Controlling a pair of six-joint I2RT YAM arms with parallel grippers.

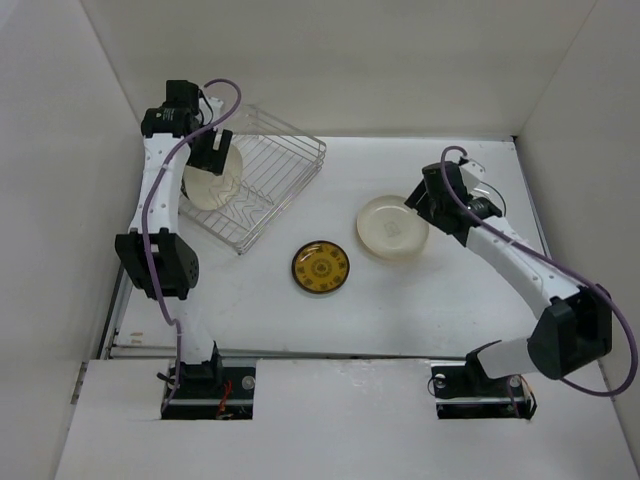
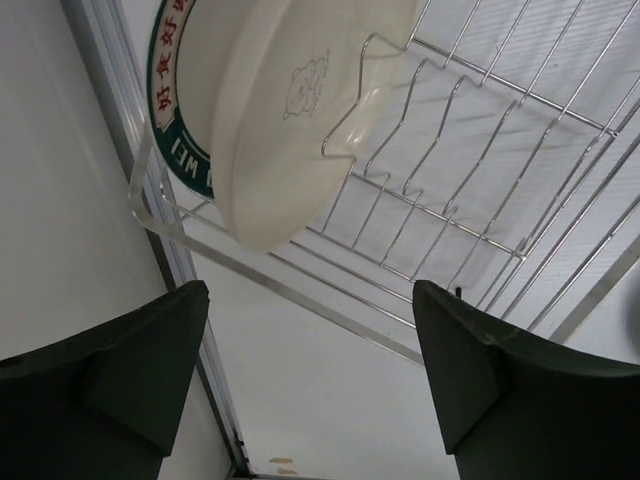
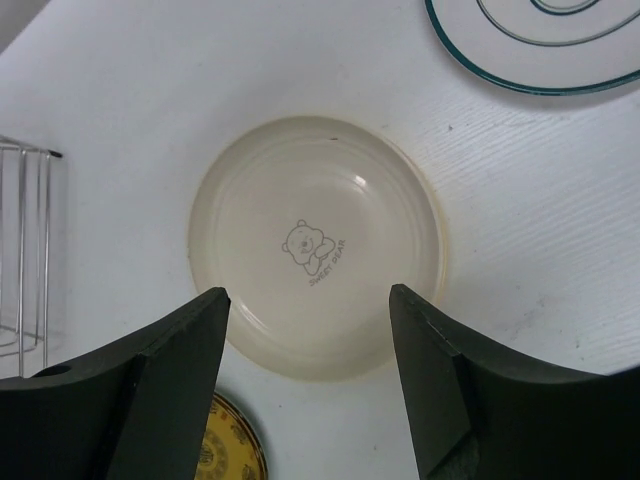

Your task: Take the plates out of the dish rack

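The wire dish rack (image 1: 275, 180) stands at the back left. A cream plate (image 2: 290, 110) stands on edge at its left end, with a white, green-banded plate (image 2: 168, 135) behind it. My left gripper (image 1: 214, 152) hangs open and empty just above these plates (image 2: 310, 300). A second cream plate (image 1: 392, 227) lies flat on the table. My right gripper (image 1: 416, 200) is open and empty above it (image 3: 308, 295). The dark plate with a gold centre (image 1: 321, 267) lies mid-table. A teal-rimmed white plate (image 3: 540, 50) lies beyond the cream one.
The left enclosure wall (image 1: 60, 200) runs close beside the rack's left end, and a metal rail (image 2: 180, 260) lies along the table edge there. The rack's right part (image 2: 470, 200) holds only bare wire dividers. The rack's corner shows in the right wrist view (image 3: 25, 250).
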